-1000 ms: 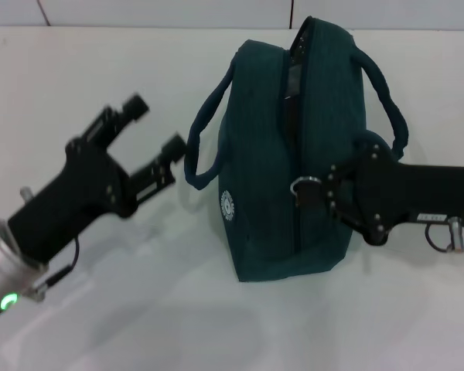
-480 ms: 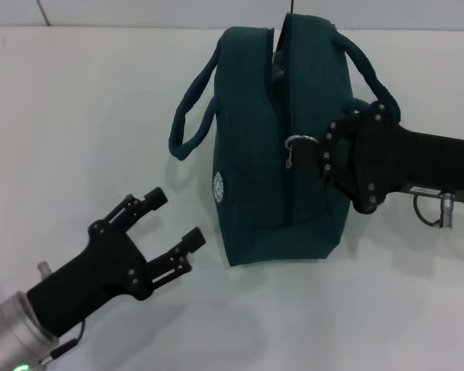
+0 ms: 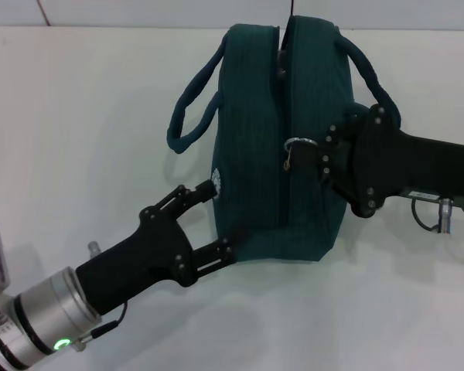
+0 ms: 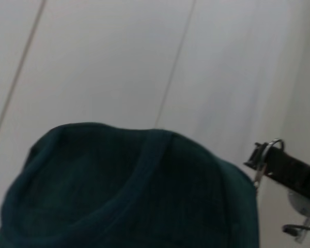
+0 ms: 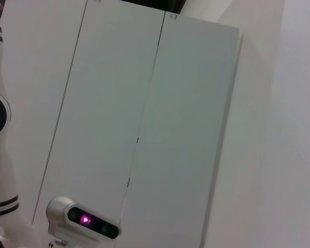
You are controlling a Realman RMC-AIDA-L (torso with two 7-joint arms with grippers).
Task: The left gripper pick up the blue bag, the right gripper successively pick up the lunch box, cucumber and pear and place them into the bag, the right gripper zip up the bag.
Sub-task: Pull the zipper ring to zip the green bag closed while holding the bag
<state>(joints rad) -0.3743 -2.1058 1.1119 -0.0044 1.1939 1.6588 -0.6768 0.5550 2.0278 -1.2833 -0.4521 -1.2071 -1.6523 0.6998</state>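
The left gripper (image 3: 214,221) had its fingers spread wide against the bag (image 3: 255,154); the right gripper (image 3: 319,161) pinched the zipper pull (image 3: 292,149).

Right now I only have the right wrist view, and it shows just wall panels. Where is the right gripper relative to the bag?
Observer: In the head view the right gripper reaches over the right side of the blue bag, its tip beside the zipper's metal pull ring.
Operator: Zipper closed?
Observer: The near stretch looks closed. A gap seems to show at the far end.
Operator: Left arm?
Observer: The left gripper is at the bag's near left corner, by the round white logo, with its jaws open either side of the corner and not closed on it.
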